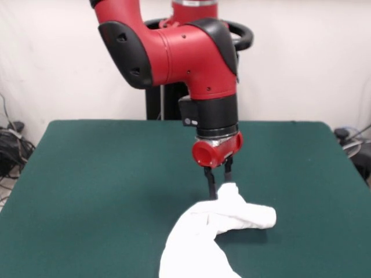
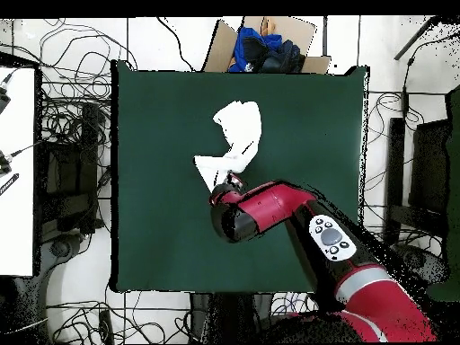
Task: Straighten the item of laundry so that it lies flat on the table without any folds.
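1. Closest to you in the front view, the item of laundry [image 1: 214,234] is lying bunched up on the desk [image 1: 98,191]. It is looking all white, with no print showing. One thick roll is sticking out to the side, and another part is running down to the bottom edge of the picture.
2. Just behind that, your tool [image 1: 219,186] is pointing down at a slight tilt at the top of the bunched cloth. Its two thin black fingers [image 1: 209,180] are sitting wide apart and are reaching the cloth's top fold. You cannot tell if they are pinching it.
3. From above, the shirt [image 2: 234,139] is lying folded near the middle of the green desk [image 2: 153,207], with lots of bare top around it.
4. Farthest back, the red arm [image 1: 174,52] is bending over the desk.
5. Past the desk's edge in the view from above, a cardboard box [image 2: 265,40] with blue cloth in it is sitting on the floor.
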Motion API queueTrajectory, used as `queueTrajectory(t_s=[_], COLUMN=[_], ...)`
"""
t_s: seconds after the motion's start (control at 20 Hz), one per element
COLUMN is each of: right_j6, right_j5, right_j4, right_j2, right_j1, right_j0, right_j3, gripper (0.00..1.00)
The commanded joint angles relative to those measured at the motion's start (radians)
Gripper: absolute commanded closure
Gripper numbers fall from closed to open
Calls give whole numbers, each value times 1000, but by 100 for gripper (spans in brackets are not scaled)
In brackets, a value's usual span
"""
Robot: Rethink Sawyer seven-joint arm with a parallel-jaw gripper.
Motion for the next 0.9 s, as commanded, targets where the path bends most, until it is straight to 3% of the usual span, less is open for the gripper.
queueTrajectory(t_s=[0.05, 0.5, 0.75, 0.8, 0.9], right_j6=[31, 63, 45, 43, 42], right_j5=[12, -40, 30, 39, 40], right_j4=[-12, -34, -17, -17, -18], right_j2=[76, 55, 39, 34, 33], right_j1=[18, -23, -20, -20, -19], right_j0=[-6, 21, 31, 34, 34], right_j3=[28, 29, 16, 14, 13], gripper=[0, 0, 0, 100, 100])
